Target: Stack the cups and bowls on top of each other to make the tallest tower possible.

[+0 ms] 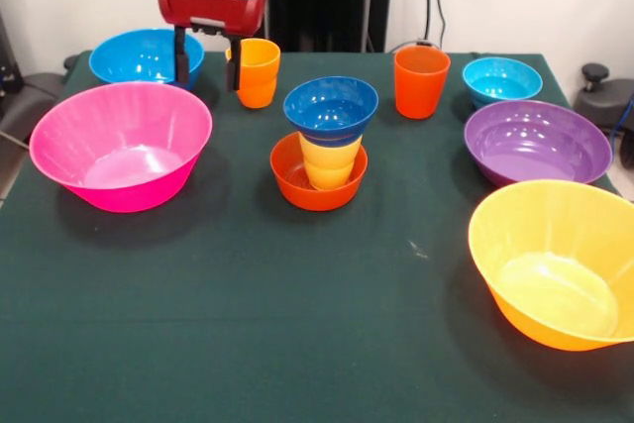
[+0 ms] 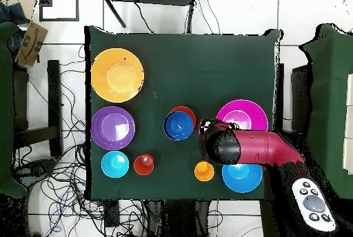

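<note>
Tower [image 1: 329, 146] mid-table has three pieces (orange bowl, yellow cup, blue bowl), gripper [image 1: 206, 66] fingers spread beside the light orange cup [image 1: 258, 72], rest unstacked.

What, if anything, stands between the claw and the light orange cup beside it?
Nothing visible. The claw, open, hangs just beside the light orange cup, with only bare cloth of the table between them.

Two cameras, one green tabletop [image 1: 297, 324]

One looks across it, angled down, close in; the other hangs high, straight down, taking in the surrounding floor [image 2: 62, 200] too. Both share the tabletop, its edges perhaps cropped up close.
</note>
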Tool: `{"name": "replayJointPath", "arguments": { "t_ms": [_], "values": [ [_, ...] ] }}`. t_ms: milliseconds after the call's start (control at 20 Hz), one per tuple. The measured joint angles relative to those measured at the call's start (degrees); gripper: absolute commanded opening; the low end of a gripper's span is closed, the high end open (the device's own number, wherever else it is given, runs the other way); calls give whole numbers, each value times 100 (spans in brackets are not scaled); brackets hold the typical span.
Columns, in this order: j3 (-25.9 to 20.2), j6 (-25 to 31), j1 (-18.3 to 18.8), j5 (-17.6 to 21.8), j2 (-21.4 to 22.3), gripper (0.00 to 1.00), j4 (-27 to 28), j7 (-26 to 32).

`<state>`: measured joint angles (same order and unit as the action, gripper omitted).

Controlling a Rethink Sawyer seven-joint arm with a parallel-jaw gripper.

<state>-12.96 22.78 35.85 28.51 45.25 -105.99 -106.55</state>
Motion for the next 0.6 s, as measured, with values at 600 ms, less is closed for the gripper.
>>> {"name": "replayJointPath", "arguments": {
  "t_ms": [600],
  "values": [
    [280,0,54,24,-230,100,119,0]
  ]
}}
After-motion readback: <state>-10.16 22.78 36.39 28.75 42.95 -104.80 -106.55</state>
